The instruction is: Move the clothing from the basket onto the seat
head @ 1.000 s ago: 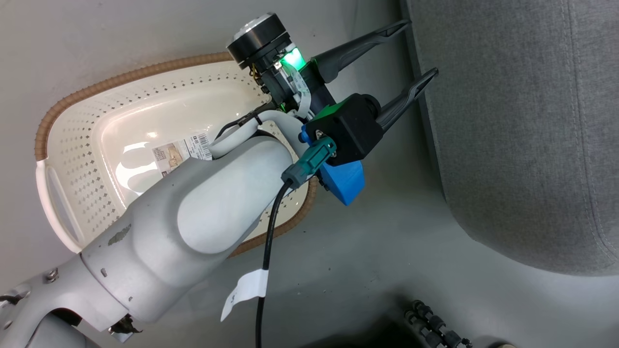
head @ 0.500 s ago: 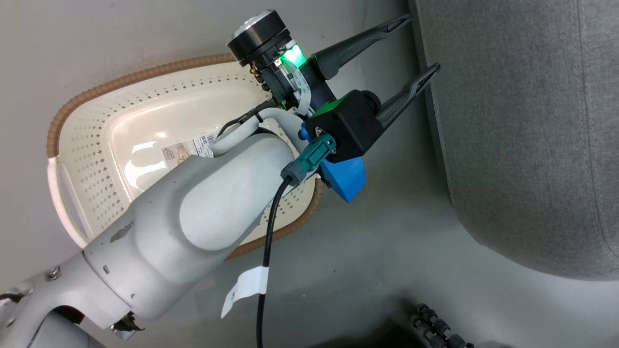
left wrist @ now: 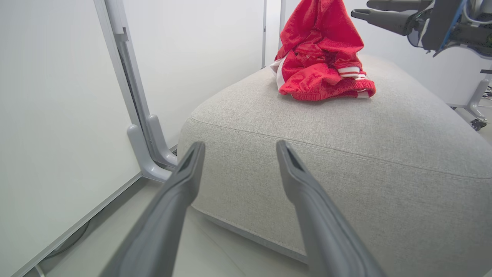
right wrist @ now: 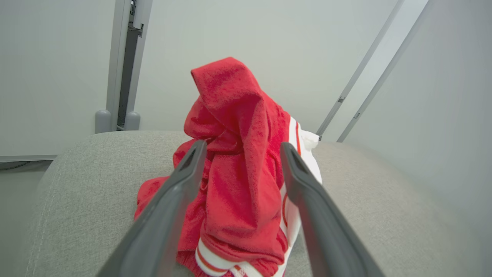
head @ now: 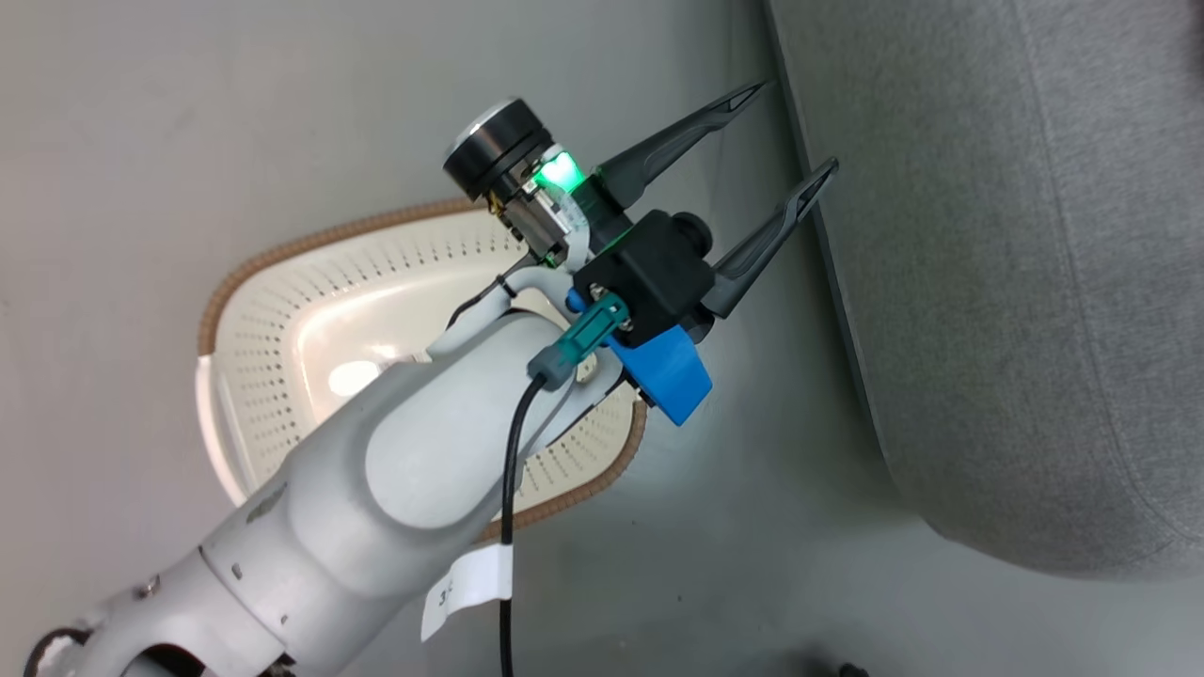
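Clothing (right wrist: 238, 173): lies in a crumpled red heap with white trim on top of the seat (head: 988, 282), peaked upward. At the left of the head view, sits the basket (head: 282, 273), cream-white with a brown rim, on the floor (head: 188, 113). Just right of it, hangs the left gripper (head: 795, 129), over the floor near the seat's edge, jaws released, grasping nothing. Farther right, spreads the grey seat. Over its top, hovers the right gripper (right wrist: 243, 145), near the heap, jaws spread wide, not clenched on the cloth.
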Robot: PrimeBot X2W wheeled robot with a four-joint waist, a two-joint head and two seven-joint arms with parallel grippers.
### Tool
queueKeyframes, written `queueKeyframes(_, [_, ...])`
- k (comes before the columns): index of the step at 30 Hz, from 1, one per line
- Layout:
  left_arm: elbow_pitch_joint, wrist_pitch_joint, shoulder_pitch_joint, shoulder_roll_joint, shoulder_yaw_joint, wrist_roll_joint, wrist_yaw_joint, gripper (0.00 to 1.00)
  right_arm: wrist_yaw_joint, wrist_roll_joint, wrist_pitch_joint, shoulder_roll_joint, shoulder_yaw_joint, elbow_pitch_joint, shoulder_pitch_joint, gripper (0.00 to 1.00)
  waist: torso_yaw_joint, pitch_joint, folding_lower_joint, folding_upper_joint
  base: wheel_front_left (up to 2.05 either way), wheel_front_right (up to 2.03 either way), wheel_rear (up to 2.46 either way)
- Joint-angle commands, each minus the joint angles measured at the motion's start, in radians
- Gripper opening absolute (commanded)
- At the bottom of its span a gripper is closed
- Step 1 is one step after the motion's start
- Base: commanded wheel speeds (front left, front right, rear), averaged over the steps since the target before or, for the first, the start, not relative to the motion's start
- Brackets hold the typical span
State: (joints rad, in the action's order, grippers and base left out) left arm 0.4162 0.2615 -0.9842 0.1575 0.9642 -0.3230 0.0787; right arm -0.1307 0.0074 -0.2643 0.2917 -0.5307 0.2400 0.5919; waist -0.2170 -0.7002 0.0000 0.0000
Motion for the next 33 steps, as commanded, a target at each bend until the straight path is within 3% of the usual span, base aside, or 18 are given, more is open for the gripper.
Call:
queueKeyframes(1, [-0.019,0.004,0.034,-0.002,-0.027,-0.005,-0.007,1.0,0.0,-0.007,0.0,-0.019,0.009,-0.034,-0.04,1.0,0.029,0.074,0.0,0.0,0.0,0.0,0.0])
queueKeyframes(9, [-0.094,0.005,0.195,0.001,-0.19,0.009,-0.035,1.0,0.0,0.028,0.0,-0.068,0.117,-0.11,-0.113,1.0,0.076,0.226,0.0,0.0,0.0,0.0,0.0])
queueKeyframes(14, [-0.145,0.005,0.303,-0.004,-0.316,0.038,-0.043,1.0,0.0,0.033,0.0,-0.066,0.201,-0.119,-0.149,1.0,0.114,0.303,0.0,0.0,0.0,0.0,0.0])
queueKeyframes(19, [-0.18,0.005,0.406,-0.018,-0.45,0.075,-0.055,1.0,0.0,0.037,0.0,-0.083,0.285,-0.103,-0.182,1.0,0.153,0.368,0.0,0.0,0.0,0.0,0.0])
queueKeyframes(33, [-0.205,0.005,0.616,-0.065,-0.712,0.168,-0.059,1.0,0.0,0.052,0.0,-0.156,0.455,-0.028,-0.246,1.0,0.231,0.514,0.0,0.0,0.0,0.0,0.0])
